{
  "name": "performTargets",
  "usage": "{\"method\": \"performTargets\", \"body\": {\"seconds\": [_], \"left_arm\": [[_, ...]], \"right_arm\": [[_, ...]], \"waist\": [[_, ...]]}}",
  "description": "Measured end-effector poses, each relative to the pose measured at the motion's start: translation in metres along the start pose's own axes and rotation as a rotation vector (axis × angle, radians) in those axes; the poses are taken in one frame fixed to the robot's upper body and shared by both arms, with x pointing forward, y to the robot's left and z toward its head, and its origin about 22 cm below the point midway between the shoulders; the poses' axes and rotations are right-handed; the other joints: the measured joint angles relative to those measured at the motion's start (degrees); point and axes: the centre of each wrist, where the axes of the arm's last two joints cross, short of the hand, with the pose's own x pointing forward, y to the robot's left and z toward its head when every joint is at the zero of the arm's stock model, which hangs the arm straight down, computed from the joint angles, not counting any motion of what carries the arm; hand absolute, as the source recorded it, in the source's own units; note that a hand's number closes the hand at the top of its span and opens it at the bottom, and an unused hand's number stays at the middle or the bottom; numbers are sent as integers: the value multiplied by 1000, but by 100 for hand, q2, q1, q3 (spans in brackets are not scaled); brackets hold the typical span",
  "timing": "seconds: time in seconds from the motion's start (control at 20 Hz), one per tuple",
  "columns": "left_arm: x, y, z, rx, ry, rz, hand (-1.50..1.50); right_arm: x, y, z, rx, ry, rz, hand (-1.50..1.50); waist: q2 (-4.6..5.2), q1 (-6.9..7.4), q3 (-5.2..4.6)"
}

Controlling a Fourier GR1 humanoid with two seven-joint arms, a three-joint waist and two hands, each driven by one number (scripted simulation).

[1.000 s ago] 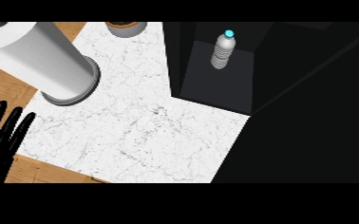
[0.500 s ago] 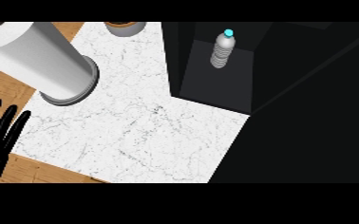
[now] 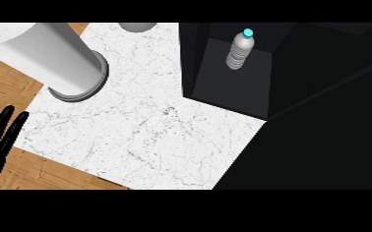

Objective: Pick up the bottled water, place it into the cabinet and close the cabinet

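Left hand (image 3: 10,128) is showing only as straight black fingers at the nine o'clock edge of the head view, pointing up, spread apart and holding nothing, resting over the seam where the wood meets the marble. Right hand is not showing anywhere in the view. Over at one o'clock, the bottled water (image 3: 239,50) is standing upright inside the dark cabinet (image 3: 218,83), its blue cap on top, sitting on the cabinet's floor toward the back wall, well apart from the left hand. That cabinet is standing open toward the counter (image 3: 160,128), its interior plainly on view. A white marble slab is filling the centre of the counter, with bare wood peeking out at seven and at ten o'clock. At ten o'clock a tall white cylinder (image 3: 54,54) is standing on a grey ringed base, leaning out toward the view's corner. At twelve o'clock a grey rounded object (image 3: 137,26) is just poking in at the edge, too cut off to identify.
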Motion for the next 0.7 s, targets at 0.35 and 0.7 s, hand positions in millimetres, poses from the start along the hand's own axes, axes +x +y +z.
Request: {"method": "performTargets", "body": {"seconds": [0.35, 0.7], "left_arm": [[1, 3, -2, -10, -3, 0, -150], [1, 7, -2, -11, 9, 0, -150]], "right_arm": [[-4, -4, -6, -19, -23, -43, 150], [-5, -23, -21, -18, 13, 35, 150]], "waist": [[22, 2, -2], [-32, -19, 7]]}}
